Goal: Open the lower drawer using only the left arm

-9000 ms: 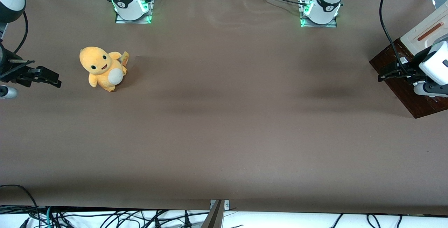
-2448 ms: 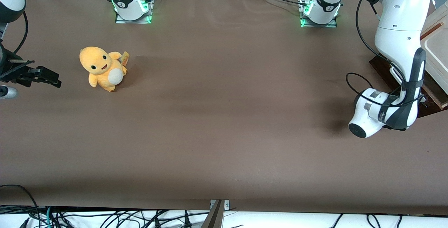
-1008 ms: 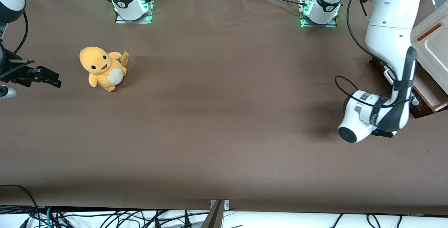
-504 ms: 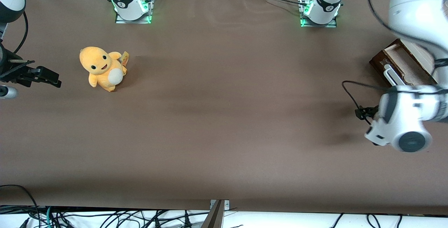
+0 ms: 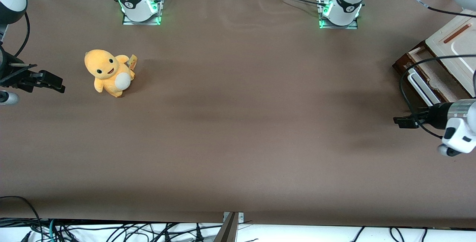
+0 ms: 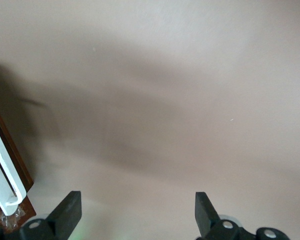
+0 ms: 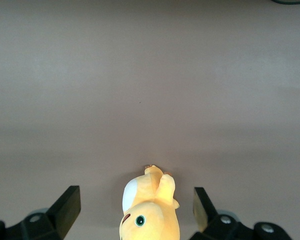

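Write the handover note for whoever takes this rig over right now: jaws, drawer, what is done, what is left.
Gripper: jaws open and empty, clear of the drawer, above bare table, nearer the front camera than the white bar handle.
Lower drawer: at the working arm's end of the table, pulled part way out from under the cream-white upper part, pale inside showing.
Done: the drawer stands open and the handle is released.
Left: judge whether that opening is enough; if not, take the handle again and pull further.
Plush toy sits toward the parked arm's end, not involved.
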`<state>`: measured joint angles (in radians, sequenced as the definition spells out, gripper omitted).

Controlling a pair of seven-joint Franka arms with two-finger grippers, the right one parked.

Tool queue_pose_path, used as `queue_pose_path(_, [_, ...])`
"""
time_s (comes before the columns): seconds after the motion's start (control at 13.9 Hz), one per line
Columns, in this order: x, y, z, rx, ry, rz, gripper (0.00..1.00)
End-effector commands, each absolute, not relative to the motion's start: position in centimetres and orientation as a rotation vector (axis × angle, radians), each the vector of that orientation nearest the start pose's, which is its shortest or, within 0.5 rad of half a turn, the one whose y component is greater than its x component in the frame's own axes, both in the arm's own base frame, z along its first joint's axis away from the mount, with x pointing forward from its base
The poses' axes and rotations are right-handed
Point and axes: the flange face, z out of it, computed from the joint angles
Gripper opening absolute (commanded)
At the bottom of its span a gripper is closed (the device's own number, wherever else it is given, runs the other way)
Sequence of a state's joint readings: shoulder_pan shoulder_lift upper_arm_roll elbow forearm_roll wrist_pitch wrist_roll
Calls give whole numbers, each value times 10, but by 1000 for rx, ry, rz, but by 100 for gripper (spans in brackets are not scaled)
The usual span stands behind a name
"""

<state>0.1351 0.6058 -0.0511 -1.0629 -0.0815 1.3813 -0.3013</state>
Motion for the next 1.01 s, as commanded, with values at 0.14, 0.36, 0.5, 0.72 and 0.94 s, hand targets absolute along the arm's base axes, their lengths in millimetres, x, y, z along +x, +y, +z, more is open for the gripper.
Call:
queue_pose_path(0.14, [640, 54, 544, -3232, -208, 279, 100])
queue_pose_path(0.36, [609, 65, 575, -3198, 157, 111, 100])
queue_pose_path(0.5, [605, 55, 579, -3125, 245, 116, 100])
queue_pose_path(0.72, [587, 41, 575, -3114, 208, 112, 100])
queue_pose_path(0.94, [586, 35, 578, -3144, 157, 88, 100])
